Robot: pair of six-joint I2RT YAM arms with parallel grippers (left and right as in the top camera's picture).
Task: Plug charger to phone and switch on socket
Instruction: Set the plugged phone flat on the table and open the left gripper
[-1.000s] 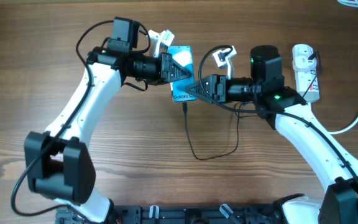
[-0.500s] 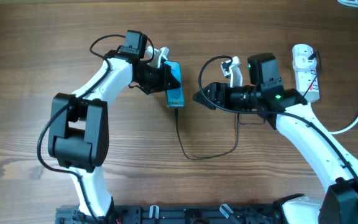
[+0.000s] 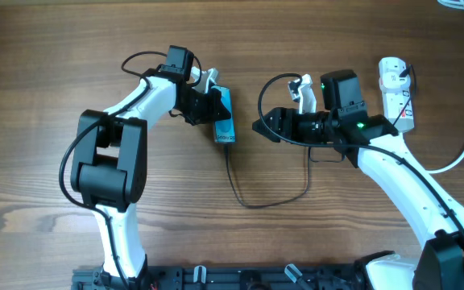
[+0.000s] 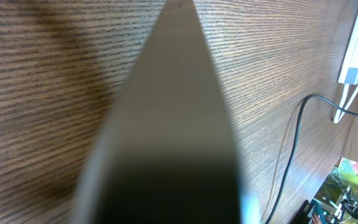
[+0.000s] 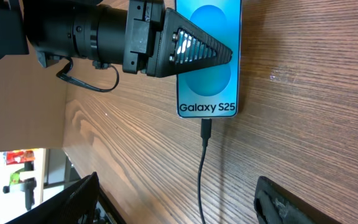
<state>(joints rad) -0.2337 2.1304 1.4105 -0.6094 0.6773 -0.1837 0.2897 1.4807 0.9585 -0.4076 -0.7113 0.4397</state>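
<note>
The phone [image 3: 226, 122] has a teal screen and black "Galaxy S25" lettering [image 5: 207, 109], and it stands tilted up off the table. My left gripper [image 3: 213, 107] is shut on it, one black finger [image 5: 191, 51] lying across the screen. The charger [image 3: 240, 192] is a thin black cable, and its tip [image 5: 206, 129] sits in the phone's bottom port. My right gripper [image 3: 258, 127] stands open just right of the phone, holding nothing, with the cable [image 5: 201, 186] running below its fingers. The white socket [image 3: 395, 90] lies at the far right. A blurred grey shape fills the left wrist view.
A thick white cord [image 3: 460, 157] curves from the socket along the right edge. The charger cable [image 3: 308, 165] loops across the table below both grippers and back up under the right arm. Bare wood [image 3: 39, 72] lies to the left and front.
My left gripper has carried the phone left and lowered it towards the table. The right gripper has drawn back to the right, off the phone. The cable followed the phone.
</note>
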